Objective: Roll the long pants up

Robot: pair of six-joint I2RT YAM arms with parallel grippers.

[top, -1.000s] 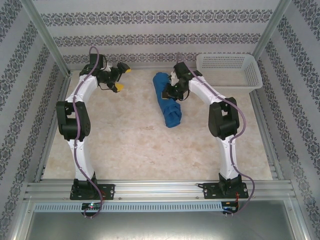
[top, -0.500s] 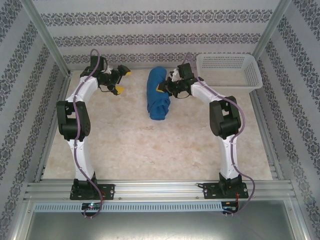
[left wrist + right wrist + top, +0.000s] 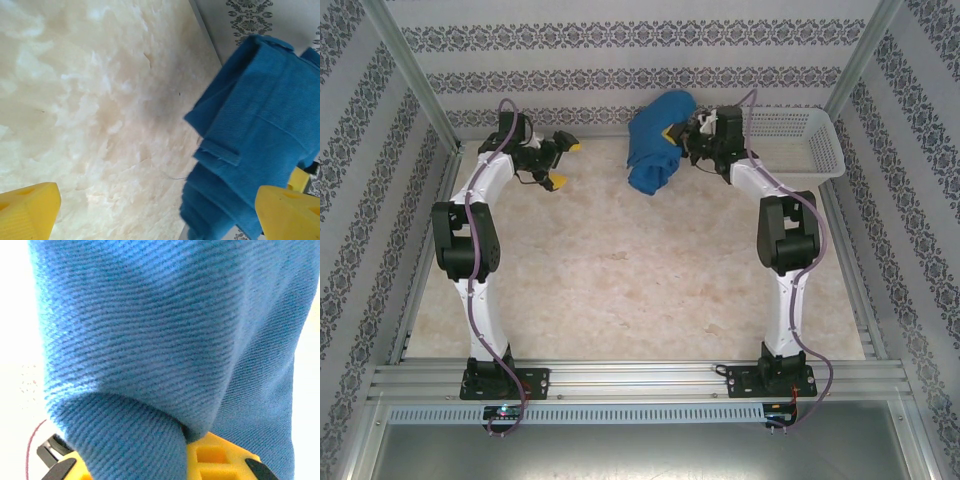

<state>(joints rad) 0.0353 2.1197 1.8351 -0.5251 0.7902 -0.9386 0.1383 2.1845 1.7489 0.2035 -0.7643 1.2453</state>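
Observation:
The long pants (image 3: 655,140) are a rolled royal-blue bundle hanging in the air at the back of the table, just left of the basket. My right gripper (image 3: 680,135) is shut on the bundle's right side. In the right wrist view the blue cloth (image 3: 150,330) drapes over the yellow fingers (image 3: 215,457) and hides most of them. My left gripper (image 3: 567,161) stands open at the back left, apart from the pants, with nothing between its fingers. In the left wrist view the pants (image 3: 255,125) hang at the right, beyond the right yellow fingertip (image 3: 287,212).
A white mesh basket (image 3: 790,140) sits at the back right corner, right beside the held bundle. The patterned back wall (image 3: 620,80) is close behind. The beige table (image 3: 620,270) stretches toward the arm bases, with metal rails along its sides.
My right gripper has lifted the rolled pants off the table and carried them back and to the right, toward the basket. The left arm has not moved.

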